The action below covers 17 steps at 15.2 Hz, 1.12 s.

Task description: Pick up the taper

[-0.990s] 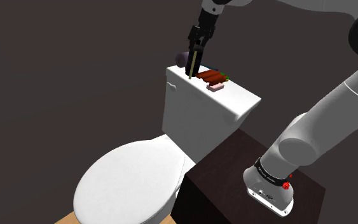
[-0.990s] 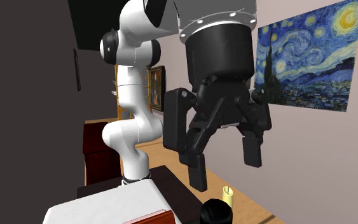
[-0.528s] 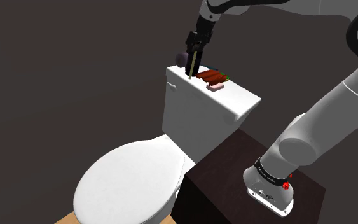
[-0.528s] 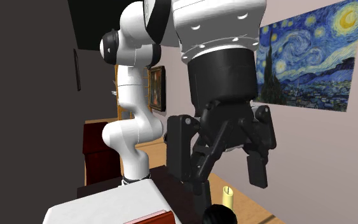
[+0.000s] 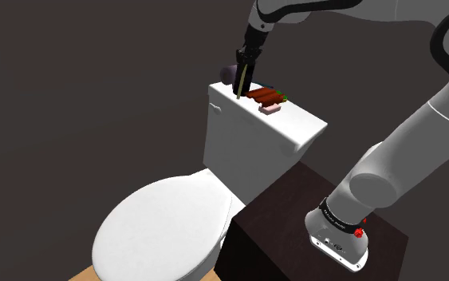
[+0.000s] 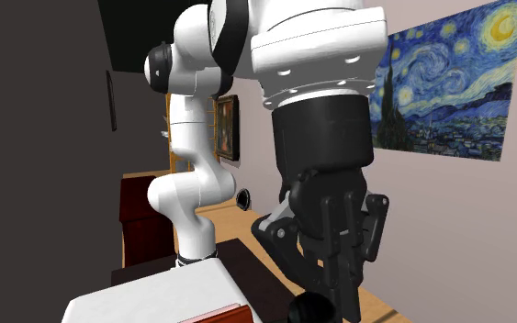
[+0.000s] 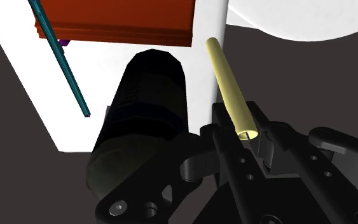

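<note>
dark walls close in around a white toilet, and its tank lid (image 5: 298, 126) carries the things. the taper (image 7: 227, 79), a thin pale-yellow stick, stands upright at the lid's far corner. its top end is clasped between the fingers of the black gripper (image 7: 246, 139). it looks light, stiff, slick and easily snapped, so a gentle hold near the top suits. a dark bottle (image 7: 144, 108) stands just beside it and a red-brown book (image 7: 117, 19) is near. the open room is straight up.

Opposed exteriors, hand (image 6: 337, 292) between (wrist close)
</note>
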{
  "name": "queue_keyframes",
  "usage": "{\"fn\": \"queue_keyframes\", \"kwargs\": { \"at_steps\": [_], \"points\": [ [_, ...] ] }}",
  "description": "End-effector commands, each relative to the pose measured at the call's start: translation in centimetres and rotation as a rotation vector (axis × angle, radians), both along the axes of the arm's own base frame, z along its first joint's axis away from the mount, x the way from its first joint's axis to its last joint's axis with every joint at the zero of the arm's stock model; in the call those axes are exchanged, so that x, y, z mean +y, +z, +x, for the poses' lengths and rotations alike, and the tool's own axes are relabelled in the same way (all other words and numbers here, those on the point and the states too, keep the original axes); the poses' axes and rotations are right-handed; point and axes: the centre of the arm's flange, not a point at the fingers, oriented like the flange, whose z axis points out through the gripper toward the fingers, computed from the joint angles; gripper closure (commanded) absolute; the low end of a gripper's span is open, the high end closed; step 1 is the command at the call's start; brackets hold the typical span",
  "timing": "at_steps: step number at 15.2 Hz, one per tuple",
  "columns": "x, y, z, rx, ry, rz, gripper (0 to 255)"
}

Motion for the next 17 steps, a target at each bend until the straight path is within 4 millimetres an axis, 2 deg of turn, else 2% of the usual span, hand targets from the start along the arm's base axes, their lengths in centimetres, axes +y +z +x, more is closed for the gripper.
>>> {"fn": "queue_keyframes", "kwargs": {
  "at_steps": [1,4,17],
  "points": [
    [0.0,0.0,0.0,0.0,0.0,0.0,255],
    [0.0,0.0,-0.2,0.0,0.0,0.0,255],
    [0.0,6.9,-0.2,0.0,0.0,0.0,255]
  ]
}}
